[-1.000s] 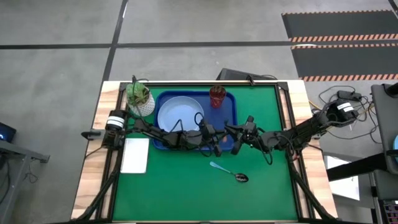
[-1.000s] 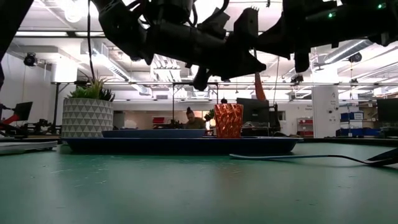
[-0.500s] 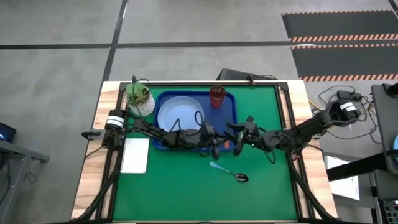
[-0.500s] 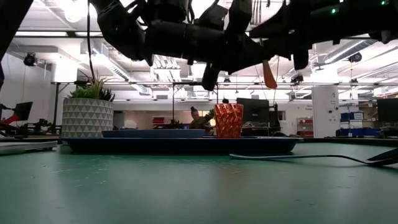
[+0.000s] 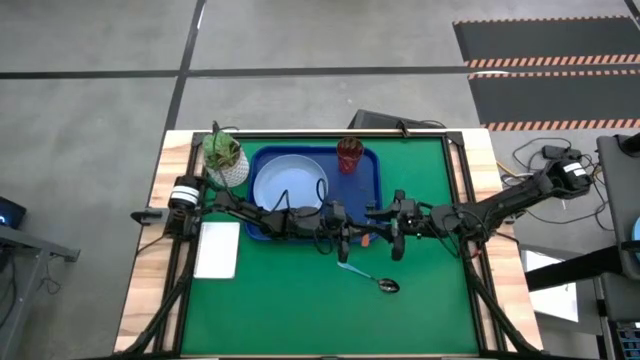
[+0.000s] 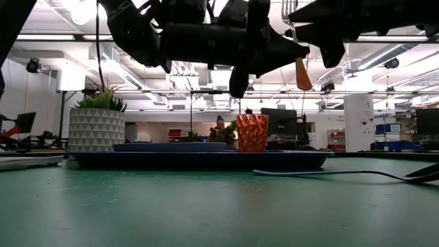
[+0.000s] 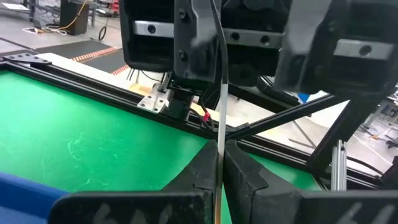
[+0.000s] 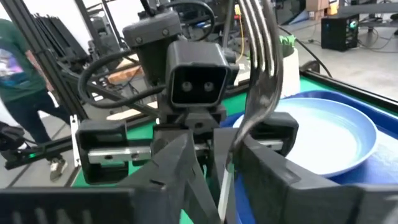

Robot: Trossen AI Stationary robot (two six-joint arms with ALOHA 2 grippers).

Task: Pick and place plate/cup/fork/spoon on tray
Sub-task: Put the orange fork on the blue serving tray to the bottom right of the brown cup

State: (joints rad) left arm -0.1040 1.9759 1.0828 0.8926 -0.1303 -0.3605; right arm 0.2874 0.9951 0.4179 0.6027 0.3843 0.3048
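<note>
The fork [image 5: 366,240], with silver tines and an orange handle, hangs in the air between my two grippers, just off the tray's near right corner. My left gripper [image 7: 217,173] is shut on it. My right gripper [image 8: 224,171] faces it from the right, open, with a finger on each side of the fork's neck. The light-blue plate [image 5: 290,185] and the reddish cup [image 5: 350,155] stand on the dark-blue tray [image 5: 372,190]. The teal-handled spoon [image 5: 368,277] lies flat on the green mat, on the near side of the grippers. My left gripper pinches the fork's thin metal shaft [image 7: 218,140] between its two fingers. The fingers come in level from the table's left and lie across the fork. The fork is lifted clear and roughly upright, tines [image 8: 258,37] up and orange handle [image 6: 300,74] hanging below.
A white pot with a green plant [image 5: 225,160] stands at the tray's far left corner. A white flat sheet [image 5: 217,250] lies on the mat near its left edge. People show in the room beyond the table.
Both grippers have drifted a little toward the table's near edge, still facing each other. The fork's orange handle has risen and swung toward the table's right.
</note>
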